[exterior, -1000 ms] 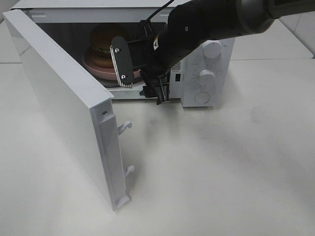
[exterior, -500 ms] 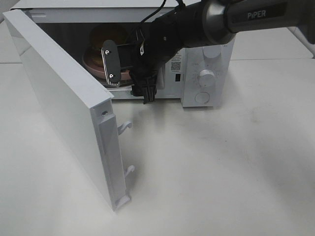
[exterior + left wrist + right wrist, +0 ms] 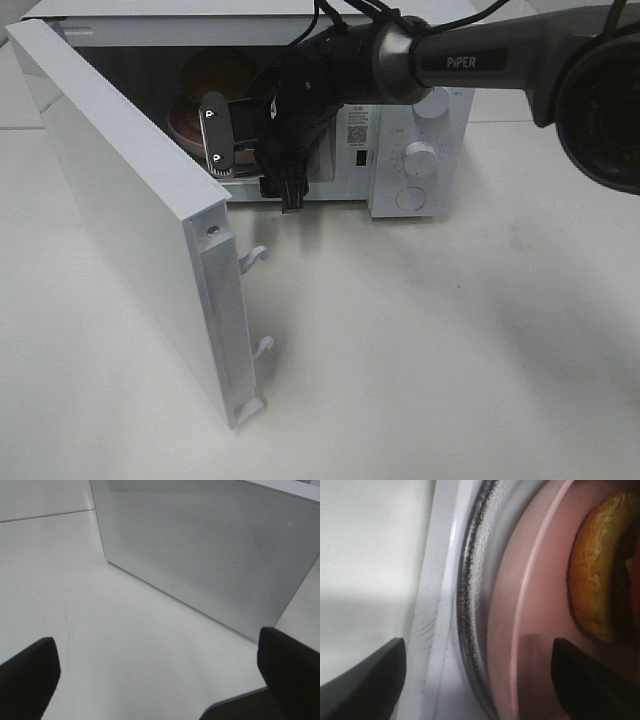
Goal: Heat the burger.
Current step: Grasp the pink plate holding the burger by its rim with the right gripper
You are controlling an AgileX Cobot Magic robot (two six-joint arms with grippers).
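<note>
The burger (image 3: 215,72) sits on a round pink plate (image 3: 184,125) inside the open microwave (image 3: 400,120). In the right wrist view its golden bun (image 3: 594,575) lies on the pink plate (image 3: 535,605), which rests on the glass turntable (image 3: 472,605). My right gripper (image 3: 250,165) reaches across to the mouth of the oven, just in front of the plate's near edge. It (image 3: 480,680) is open, its fingers (image 3: 365,680) spread wide, and it grips nothing. My left gripper (image 3: 160,680) is open over bare table, facing the outside of the door.
The microwave door (image 3: 120,200) swings far out to the left, with two latch hooks (image 3: 255,258) on its free edge. Its mesh window (image 3: 200,555) fills the upper right of the left wrist view. Control knobs (image 3: 420,155) are on the oven's right. White table (image 3: 450,350) spreads in front.
My right arm has swung left and further toward the oven opening, bringing the gripper nearer the plate's edge. The burger, plate and door have not moved.
</note>
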